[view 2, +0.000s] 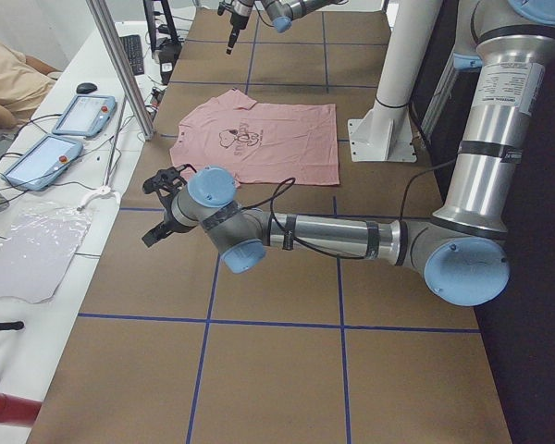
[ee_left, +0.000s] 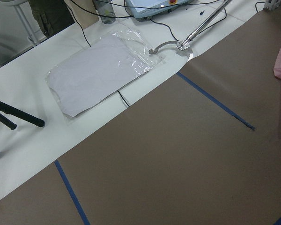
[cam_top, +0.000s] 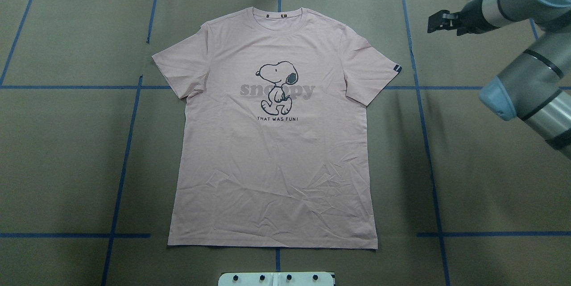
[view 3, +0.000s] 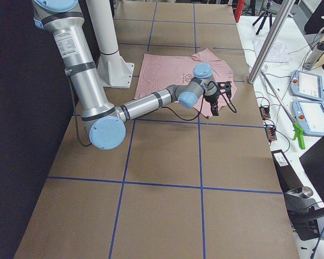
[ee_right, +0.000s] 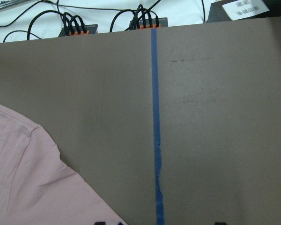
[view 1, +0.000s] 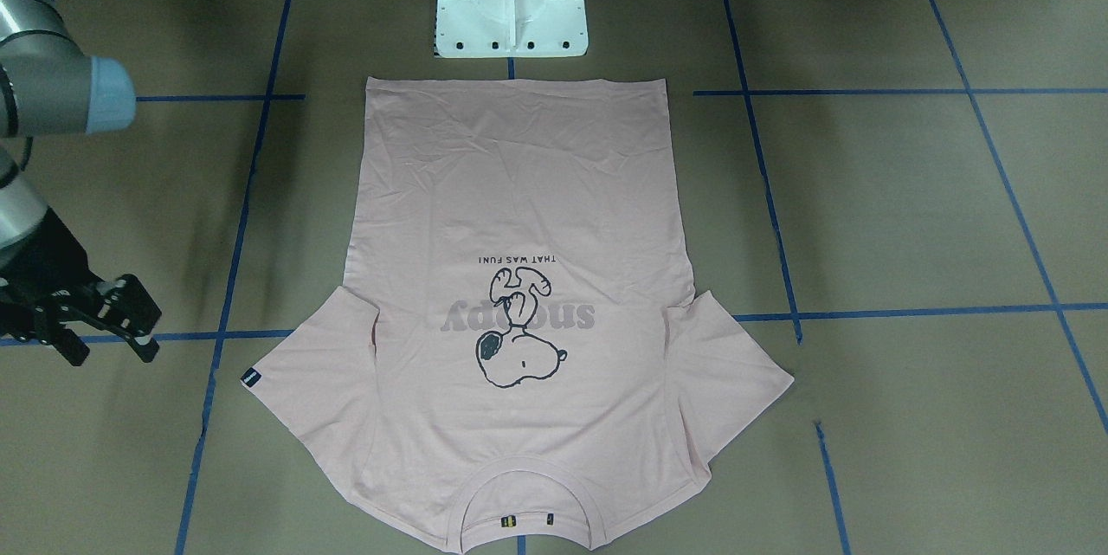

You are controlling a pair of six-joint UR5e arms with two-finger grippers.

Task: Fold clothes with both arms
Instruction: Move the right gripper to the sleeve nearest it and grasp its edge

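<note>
Pale pink short-sleeved T-shirt [cam_top: 276, 165] with a cartoon-dog print lies spread flat, print up, on the brown paper-covered table [cam_top: 67, 152].
Front-facing: the black two-finger right gripper [view 1: 114, 349] hangs beside the tagged sleeve, clear of the cloth, fingers spread and empty. Overhead: it sits off the shirt, near the far edge of the table. Left side view: the black left gripper [view 2: 153, 213] hangs over bare table apart from the shirt; it is spread wide. Wrist views: each shows only an edge of pink cloth.

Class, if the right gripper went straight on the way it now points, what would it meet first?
Probably the right gripper lands on brown paper by the blue tape line, just beside the T-shirt sleeve; depth is unclear.
</note>
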